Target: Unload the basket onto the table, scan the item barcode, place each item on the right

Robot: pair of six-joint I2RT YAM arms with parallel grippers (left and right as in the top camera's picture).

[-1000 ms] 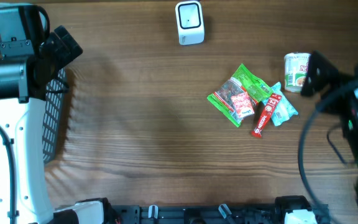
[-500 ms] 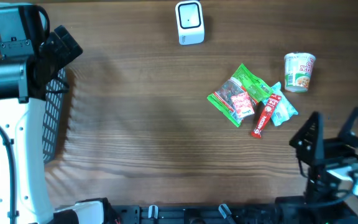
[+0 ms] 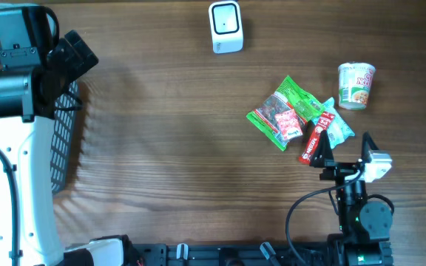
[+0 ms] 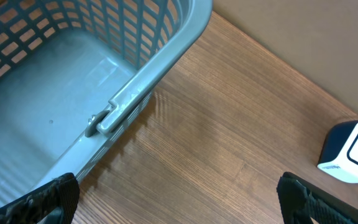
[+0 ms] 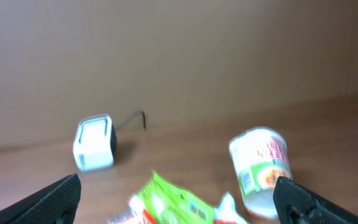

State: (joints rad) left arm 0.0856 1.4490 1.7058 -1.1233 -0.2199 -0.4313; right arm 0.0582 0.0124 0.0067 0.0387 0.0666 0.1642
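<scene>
Label print on the white noodle cup [image 3: 356, 85], green snack packet [image 3: 283, 112] and red stick packet [image 3: 315, 137] is unreadable. They lie at five o'clock from the white cube scanner [image 3: 225, 26]. Open brown wooden tabletop [image 3: 176, 140] lies at their nine o'clock. Left gripper [image 3: 71, 58] and right gripper [image 3: 344, 150] gape, holding nothing.

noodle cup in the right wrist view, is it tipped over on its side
Yes, the noodle cup lies on its side on the table, with its wider rim pointing away.

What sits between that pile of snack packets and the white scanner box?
Nothing visible. Only bare table lies between the snack packets and the white scanner. The noodle cup lies off to the side, and the open right gripper is just beside the pile.
</scene>
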